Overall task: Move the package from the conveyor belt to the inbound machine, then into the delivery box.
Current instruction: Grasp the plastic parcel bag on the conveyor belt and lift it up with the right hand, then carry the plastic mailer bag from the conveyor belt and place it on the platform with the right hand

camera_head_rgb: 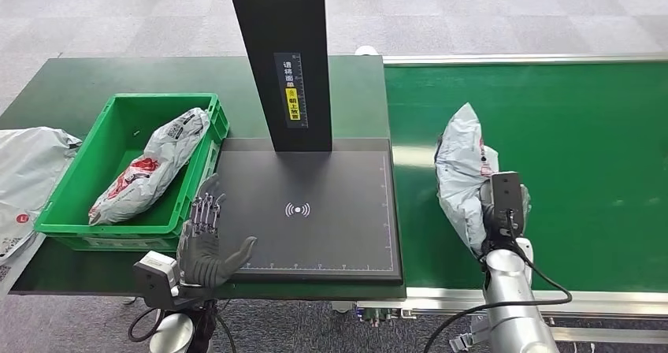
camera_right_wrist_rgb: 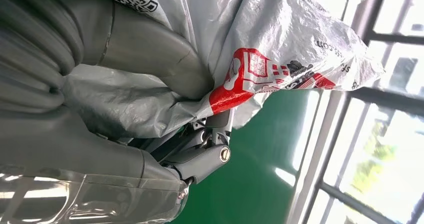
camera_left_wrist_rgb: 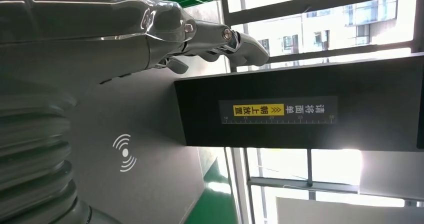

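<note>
we see the package (camera_head_rgb: 461, 176), a crumpled grey-white plastic mailer with red print, lying on the green conveyor belt (camera_head_rgb: 583, 156) at centre right of the head frame, its long axis running up the frame. the right hand (camera_head_rgb: 504, 203) sits at the package's lower end; in the right wrist view the grey thumb (camera_right_wrist_rgb: 150, 54) presses into the film from one side and the darker fingers (camera_right_wrist_rgb: 205, 154) wrap from the other, so we note the right hand grips the package (camera_right_wrist_rgb: 280, 49).

the left hand (camera_head_rgb: 206, 239) stands at lower left of centre in the head frame, over the near left corner of the inbound machine (camera_head_rgb: 315, 211), a black flat pad with a white wireless symbol and a black upright post (camera_head_rgb: 280, 53) carrying a yellow label. its fingers point up the frame, thumb out to the right, spread apart and holding nothing. the left wrist view shows the fingers (camera_left_wrist_rgb: 220, 39) extended above the pad.

the delivery box (camera_head_rgb: 87, 187), a green crate, sits at left of the head frame, touching the pad's left edge. a second mailer (camera_head_rgb: 150, 168) lies diagonally inside it. more grey bags (camera_head_rgb: 24, 172) rest at the far left edge.
</note>
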Robot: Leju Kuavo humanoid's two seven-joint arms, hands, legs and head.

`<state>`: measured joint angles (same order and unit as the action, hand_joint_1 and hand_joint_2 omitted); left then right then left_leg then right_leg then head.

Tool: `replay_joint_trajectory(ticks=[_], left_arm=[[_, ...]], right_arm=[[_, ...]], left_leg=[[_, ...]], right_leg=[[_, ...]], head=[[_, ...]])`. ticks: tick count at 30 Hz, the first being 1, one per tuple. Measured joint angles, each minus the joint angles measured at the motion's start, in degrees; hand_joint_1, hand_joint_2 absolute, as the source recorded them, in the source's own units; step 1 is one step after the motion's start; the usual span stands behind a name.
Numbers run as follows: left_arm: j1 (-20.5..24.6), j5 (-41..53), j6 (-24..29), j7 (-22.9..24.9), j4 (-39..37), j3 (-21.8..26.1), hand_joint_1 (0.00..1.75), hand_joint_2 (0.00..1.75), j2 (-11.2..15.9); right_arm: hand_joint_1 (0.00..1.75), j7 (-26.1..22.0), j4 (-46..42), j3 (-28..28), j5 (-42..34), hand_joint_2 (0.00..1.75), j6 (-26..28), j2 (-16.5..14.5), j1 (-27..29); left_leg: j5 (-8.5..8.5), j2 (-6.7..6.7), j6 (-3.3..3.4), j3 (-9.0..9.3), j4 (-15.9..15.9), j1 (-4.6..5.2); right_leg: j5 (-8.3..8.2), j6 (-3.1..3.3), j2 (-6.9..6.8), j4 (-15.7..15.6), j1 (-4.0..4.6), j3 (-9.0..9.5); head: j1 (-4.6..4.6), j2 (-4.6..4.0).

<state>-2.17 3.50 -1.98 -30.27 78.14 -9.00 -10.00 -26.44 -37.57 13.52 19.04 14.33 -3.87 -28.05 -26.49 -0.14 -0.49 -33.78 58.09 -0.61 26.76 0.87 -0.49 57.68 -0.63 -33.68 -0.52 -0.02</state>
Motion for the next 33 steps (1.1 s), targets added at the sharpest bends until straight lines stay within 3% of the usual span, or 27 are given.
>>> replay_joint_trajectory(ticks=[7, 12, 16, 22, 27, 33], left_arm=[[0.6, -0.1, 0.2, -0.2, 0.0, -0.3, 0.00, 1.75, 0.0], [1.3, -0.1, 0.1, -0.2, 0.0, -0.7, 0.00, 1.75, 0.0], [1.9, -0.3, -0.1, -0.3, -0.1, -1.3, 0.00, 1.75, 0.1], [2.7, -1.1, -0.3, -0.5, -0.3, -1.6, 0.00, 1.75, 0.3], [3.3, -2.0, -0.6, -1.5, -1.1, -1.6, 0.00, 1.75, 0.6], [3.7, -2.1, -1.0, -2.2, -2.0, -1.8, 0.00, 1.75, 0.9]], right_arm=[[1.75, -8.0, -9.6, 2.6, -6.8, 1.75, 5.7, -1.5, 2.9], [1.75, -11.6, -20.4, -0.7, -3.0, 1.75, 10.8, -2.7, 6.2], [1.75, -12.0, -27.3, -8.2, 7.8, 1.75, 15.0, -2.9, 7.7], [1.75, -8.0, -29.6, -22.9, 28.9, 1.75, 18.7, -2.6, 7.5], [1.75, -4.3, -24.3, -36.9, 36.9, 1.75, 14.8, -1.3, 4.8], [1.75, -2.0, -12.8, -48.8, 38.5, 1.75, 7.4, -0.9, -0.1]], left_leg=[[0.00, 0.03, 0.00, 0.01, 0.0, -0.01], [0.00, 0.08, 0.00, 0.00, 0.0, -0.01], [0.00, 0.23, -0.01, 0.02, 0.0, -0.02], [0.02, 0.23, -0.03, 0.03, 0.0, -0.04], [0.02, 0.21, -0.03, 0.02, 0.0, -0.04], [0.02, 0.14, -0.03, -0.02, 0.0, -0.03]], right_leg=[[0.00, 0.00, 0.02, 0.0, 0.00, -0.02], [0.00, 0.01, 0.07, 0.0, 0.01, -0.04], [-0.01, 0.02, 0.22, 0.0, 0.01, -0.08], [-0.02, 0.03, 0.23, 0.0, 0.05, -0.07], [-0.01, 0.03, 0.20, 0.1, 0.05, -0.07], [-0.01, 0.02, 0.12, 0.0, 0.04, -0.07]], head=[[-0.01, 0.00], [-0.01, 0.00], [-0.01, 0.00], [-0.02, 0.00], [-0.01, 0.00], [-0.01, 0.00]])
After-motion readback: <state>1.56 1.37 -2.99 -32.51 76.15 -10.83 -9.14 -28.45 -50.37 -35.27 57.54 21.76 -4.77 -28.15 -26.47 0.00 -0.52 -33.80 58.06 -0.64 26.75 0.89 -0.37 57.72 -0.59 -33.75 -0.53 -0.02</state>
